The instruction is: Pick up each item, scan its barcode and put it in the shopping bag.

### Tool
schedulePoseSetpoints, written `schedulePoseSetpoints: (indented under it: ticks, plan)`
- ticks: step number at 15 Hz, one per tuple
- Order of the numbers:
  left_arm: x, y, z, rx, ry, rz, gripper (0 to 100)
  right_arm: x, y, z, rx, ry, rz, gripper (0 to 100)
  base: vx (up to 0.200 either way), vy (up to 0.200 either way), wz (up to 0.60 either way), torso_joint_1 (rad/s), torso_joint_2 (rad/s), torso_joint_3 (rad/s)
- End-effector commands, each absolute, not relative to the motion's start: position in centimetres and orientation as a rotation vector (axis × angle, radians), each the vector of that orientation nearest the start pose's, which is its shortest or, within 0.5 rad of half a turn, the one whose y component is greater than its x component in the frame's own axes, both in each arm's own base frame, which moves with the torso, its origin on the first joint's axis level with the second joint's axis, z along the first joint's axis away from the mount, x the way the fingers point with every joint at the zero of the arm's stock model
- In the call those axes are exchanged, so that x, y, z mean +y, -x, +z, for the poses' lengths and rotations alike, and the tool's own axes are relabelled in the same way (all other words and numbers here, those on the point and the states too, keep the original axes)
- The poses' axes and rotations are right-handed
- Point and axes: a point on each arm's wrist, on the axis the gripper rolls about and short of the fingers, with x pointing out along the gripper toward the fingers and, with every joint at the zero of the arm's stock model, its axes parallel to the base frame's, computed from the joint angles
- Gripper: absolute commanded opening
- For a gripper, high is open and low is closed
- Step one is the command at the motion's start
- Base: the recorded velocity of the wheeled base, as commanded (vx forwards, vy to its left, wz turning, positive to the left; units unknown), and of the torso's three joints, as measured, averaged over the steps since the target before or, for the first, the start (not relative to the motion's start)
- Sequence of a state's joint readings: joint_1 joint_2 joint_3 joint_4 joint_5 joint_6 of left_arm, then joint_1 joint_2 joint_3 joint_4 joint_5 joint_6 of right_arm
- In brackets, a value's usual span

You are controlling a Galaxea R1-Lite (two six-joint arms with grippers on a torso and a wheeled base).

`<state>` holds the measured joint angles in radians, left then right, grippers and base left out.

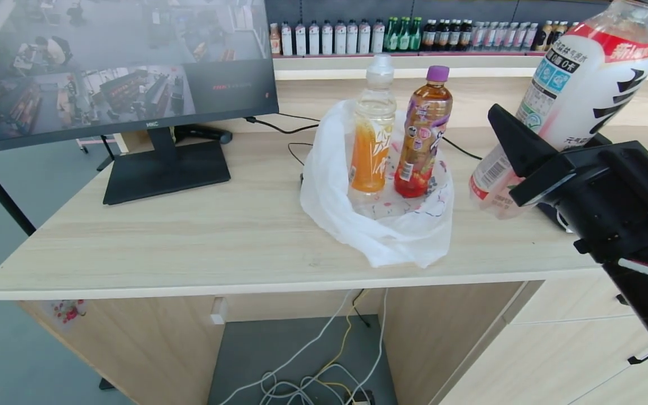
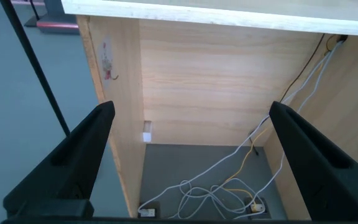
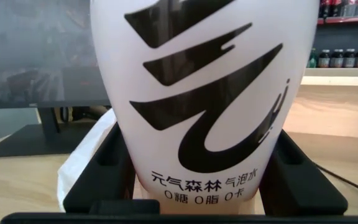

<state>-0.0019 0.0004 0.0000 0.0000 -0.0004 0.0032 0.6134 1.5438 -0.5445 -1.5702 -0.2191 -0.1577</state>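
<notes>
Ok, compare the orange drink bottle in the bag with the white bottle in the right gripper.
The orange drink bottle stands upright inside the shopping bag; the white bottle is tilted, clamped in the right gripper. The orange drink bottle is see-through, orange below a clear neck; the white bottle is milky white with black strokes and a red band. Both are plastic drink bottles.

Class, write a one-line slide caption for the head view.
Right end effector grips a white bottle beside the shopping bag holding an orange bottle and a purple-capped bottle.
</notes>
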Motion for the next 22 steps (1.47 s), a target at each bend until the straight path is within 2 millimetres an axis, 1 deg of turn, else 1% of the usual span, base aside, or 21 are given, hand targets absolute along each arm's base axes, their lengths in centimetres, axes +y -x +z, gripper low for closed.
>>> schedulePoseSetpoints:
  ticks: [1,4,8,9,10,13,15,16,17,18,19,21,22]
  plan:
    - [0.0,2.3,7.5,0.0,-0.003,-0.002,100,13.7,-20.3,24.7,-0.546,-0.077,0.341,0,0.0,0.0,0.0,0.0,0.0,0.0]
    - [0.0,2.3,7.5,0.0,-0.003,-0.002,100,15.7,-21.9,24.4,-0.538,-0.081,0.369,0,0.0,0.0,0.0,0.0,0.0,0.0]
    - [0.0,2.3,7.5,0.0,-0.003,-0.002,100,17.4,-23.9,24.0,-0.537,-0.081,0.375,0,0.0,0.0,0.0,0.0,0.0,0.0]
    - [0.0,2.3,7.5,0.0,-0.003,-0.002,100,18.3,-25.1,23.8,-0.541,-0.085,0.375,0,0.0,0.0,0.0,0.0,0.0,0.0]
    - [0.0,2.3,7.5,0.0,-0.003,-0.002,100,19.0,-25.8,23.4,-0.535,-0.083,0.378,0,0.0,0.0,0.0,0.0,0.0,0.0]
    - [0.0,2.3,7.5,0.0,-0.003,-0.002,100,20.1,-27.7,22.5,-0.527,-0.079,0.377,0,0.0,0.0,0.0,0.0,0.0,0.0]
    - [0.0,2.3,7.5,0.0,-0.003,-0.002,100,21.3,-29.3,21.2,-0.511,-0.072,0.381,0,0.0,0.0,0.0,0.0,0.0,0.0]
    - [0.0,2.3,7.5,0.0,-0.003,-0.002,100,21.5,-30.3,20.4,-0.5,-0.063,0.375,0,0.0,0.0,0.0,0.0,0.0,0.0]
    - [0.0,2.3,7.5,0.0,-0.003,-0.002,100,21.8,-31.1,19.5,-0.484,-0.058,0.378,0,0.0,0.0,0.0,0.0,0.0,0.0]
    - [0.0,2.3,7.5,0.0,-0.003,-0.002,100,21.3,-31.8,19.1,-0.474,-0.05,0.36,0,0.0,0.0,0.0,0.0,0.0,0.0]
    - [0.0,2.3,7.5,0.0,-0.003,-0.002,100,20.1,-33.2,18.6,-0.469,-0.038,0.318,0,0.0,0.0,0.0,0.0,0.0,0.0]
    - [0.0,2.3,7.5,0.0,-0.003,-0.002,100,18.9,-34.2,18.4,-0.468,-0.027,0.286,0,0.0,0.0,0.0,0.0,0.0,0.0]
    - [0.0,2.3,7.5,0.0,-0.003,-0.002,100,18.8,-34.3,18.1,-0.46,-0.021,0.292,0,0.0,0.0,0.0,0.0,0.0,0.0]
